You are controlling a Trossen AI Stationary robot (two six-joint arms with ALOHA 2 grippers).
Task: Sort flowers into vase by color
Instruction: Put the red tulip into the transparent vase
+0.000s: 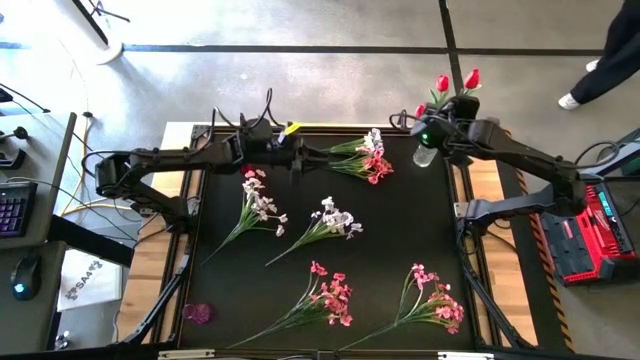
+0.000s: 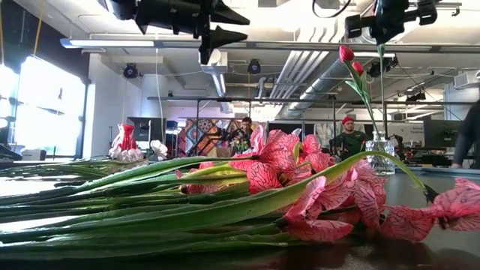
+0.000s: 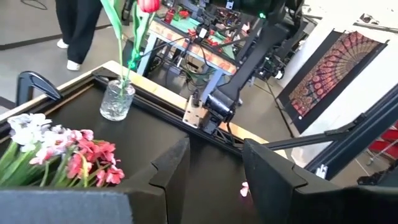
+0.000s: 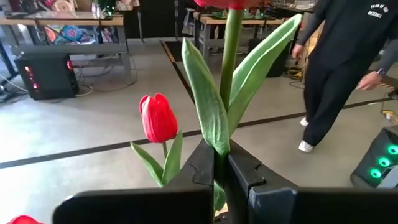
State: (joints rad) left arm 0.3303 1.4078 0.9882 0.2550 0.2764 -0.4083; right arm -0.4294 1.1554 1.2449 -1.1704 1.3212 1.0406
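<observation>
A clear glass vase [image 1: 425, 155] stands near the table's far right corner with red tulips [image 1: 441, 83] rising from it. My right gripper [image 4: 219, 171] hovers above the vase [image 2: 381, 161], shut on a tulip stem. My left gripper [image 3: 214, 174] is open in the air near the far edge, just left of a mixed white and pink bunch [image 1: 368, 155] that lies flat. Two white sprays [image 1: 262, 205] [image 1: 335, 220] lie mid-table. Two pink sprays [image 1: 330, 295] [image 1: 435, 300] lie near the front edge. My right gripper pinches a red tulip's green stem [image 4: 217, 155] between its two fingers, just below where the long leaves [image 4: 205, 106] branch off. The fingers lie across the stem. The tulip stands upright, and its stem [image 2: 382, 90] runs down from the gripper toward the vase's mouth.
A small purple object [image 1: 197, 313] lies at the front left corner. The table has a raised black frame [image 1: 190, 215]. A person stands on the floor beyond the far right corner [image 1: 615, 50]. Red equipment [image 1: 590, 230] sits to the table's right.
</observation>
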